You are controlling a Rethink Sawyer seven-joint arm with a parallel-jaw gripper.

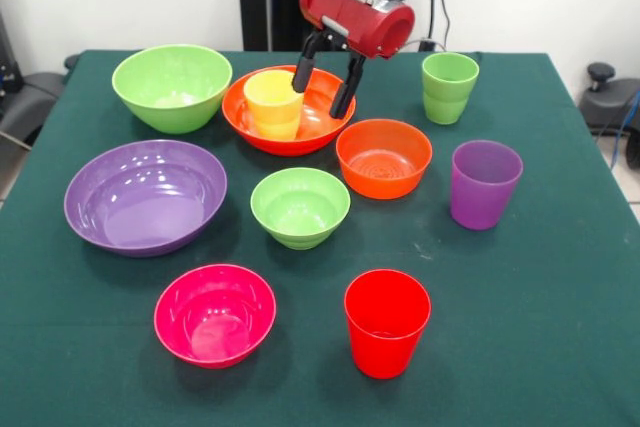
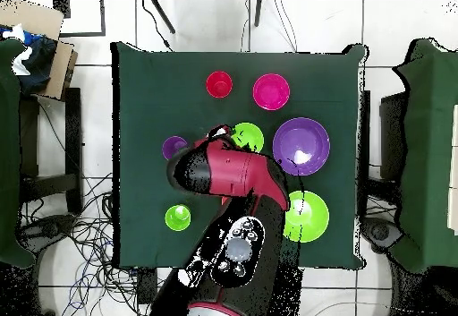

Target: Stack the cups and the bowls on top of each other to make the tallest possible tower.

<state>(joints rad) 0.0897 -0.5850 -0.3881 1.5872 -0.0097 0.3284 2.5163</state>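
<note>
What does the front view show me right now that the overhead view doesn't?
Only the front view shows the gripper, open, its fingers higher than the yellow cup, which stands upright inside the large orange bowl; it also shows the small orange bowl. In the overhead view the arm covers all of these. Only the overhead view shows the whole table outline and the tiled floor around it. Both show the red cup, purple cup, light green cup, pink bowl, purple bowl and both green bowls.
</note>
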